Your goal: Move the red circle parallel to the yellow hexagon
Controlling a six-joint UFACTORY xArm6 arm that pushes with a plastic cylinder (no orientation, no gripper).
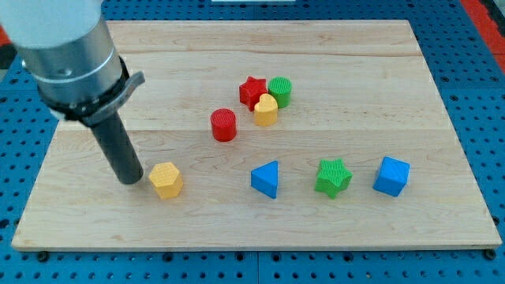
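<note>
The red circle (224,125) stands near the middle of the wooden board (260,221). The yellow hexagon (166,180) lies lower and to the view's left of it. My tip (131,180) rests on the board just left of the yellow hexagon, a small gap apart from it. The red circle is well up and to the right of my tip. The dark rod rises from the tip up to the grey arm body at the view's top left.
A red star (252,90), a green circle (280,91) and a yellow heart (266,110) cluster above and right of the red circle. A blue triangle (266,178), a green star (333,176) and a blue cube (391,175) line up along the lower right.
</note>
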